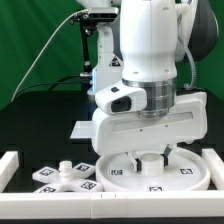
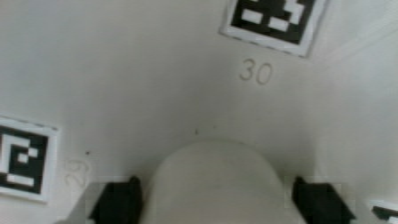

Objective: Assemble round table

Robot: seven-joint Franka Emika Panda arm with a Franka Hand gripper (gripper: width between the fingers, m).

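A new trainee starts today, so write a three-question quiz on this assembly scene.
1. True or false: the cross-shaped base lies off the round disc, toward the exterior view's left.
2. What is the gripper closed on?
A) the leg
B) the border rail
C) nothing
3. Fill in: in the wrist view, the number printed on the round disc reads ___.

Key: 1 true; 2 A; 3 30.
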